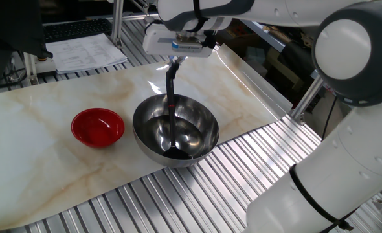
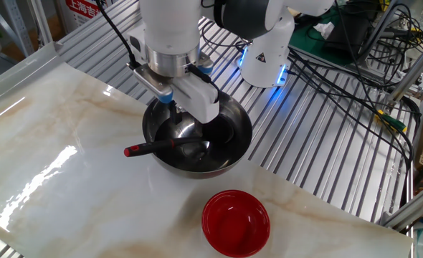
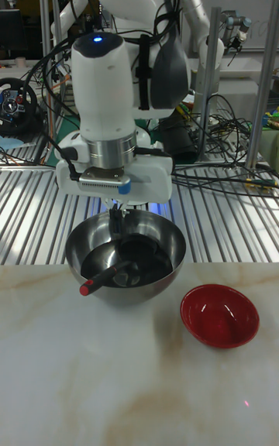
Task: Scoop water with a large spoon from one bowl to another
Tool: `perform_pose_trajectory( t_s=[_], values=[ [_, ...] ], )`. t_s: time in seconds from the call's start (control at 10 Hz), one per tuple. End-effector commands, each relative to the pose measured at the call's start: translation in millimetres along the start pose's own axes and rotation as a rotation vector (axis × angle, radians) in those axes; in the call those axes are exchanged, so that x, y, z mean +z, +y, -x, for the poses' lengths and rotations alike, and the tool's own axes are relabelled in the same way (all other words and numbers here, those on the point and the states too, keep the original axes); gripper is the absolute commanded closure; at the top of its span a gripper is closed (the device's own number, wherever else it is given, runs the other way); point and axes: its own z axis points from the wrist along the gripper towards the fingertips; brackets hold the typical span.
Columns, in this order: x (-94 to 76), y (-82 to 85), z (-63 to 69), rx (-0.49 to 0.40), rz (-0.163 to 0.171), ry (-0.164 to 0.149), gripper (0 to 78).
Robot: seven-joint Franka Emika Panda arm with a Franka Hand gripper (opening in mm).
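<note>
Ladle (image 2: 170,147) lies unheld, cup in steel bowl (image 2: 233,136), handle over rim. My gripper (image 2: 174,110) hovers above handle; fingers shut. Step: hovering. Next: descend, pinch handle. Red bowl (image 2: 235,222) alongside.

1. Marble-pattern mat (image 1: 61,165) under and left of the claw, spread over the table.
2. Ribbed metal tabletop (image 1: 197,194) in front of and below the claw.
3. Printed papers (image 1: 87,52) far left of the claw.
4. Cable bundle (image 2: 355,43) well right of the claw.
</note>
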Motion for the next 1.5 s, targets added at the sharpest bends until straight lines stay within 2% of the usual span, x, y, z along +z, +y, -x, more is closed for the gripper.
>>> perform_pose_trajectory(
  t_s=[0.1, 0.6, 0.7, 0.8, 0.9, 1.1, 1.3, 1.4, 1.5],
  values=[
    [-1.7, 0.1, 1.0, 0.002, -0.015, -0.016, 77.6],
    [-1.9, 0.2, 0.8, 0.002, -0.023, -0.027, 77.6],
    [-1.9, 0.2, 0.8, 0.008, -0.003, -0.056, 77.6],
    [-1.9, 0.2, 0.8, 0.015, -0.004, -0.055, 77.6],
    [-1.9, 0.2, 0.8, 0.065, -0.010, -0.047, 77.6],
    [-1.9, 0.2, 0.8, 0.114, -0.022, -0.053, 77.6],
    [-1.9, 0.2, 0.8, 0.116, -0.021, -0.055, 77.6],
    [-1.9, 0.2, 0.8, 0.117, -0.020, -0.063, 77.6],
    [-1.9, 0.2, 0.8, 0.121, -0.033, -0.079, 77.6]
  ],
)
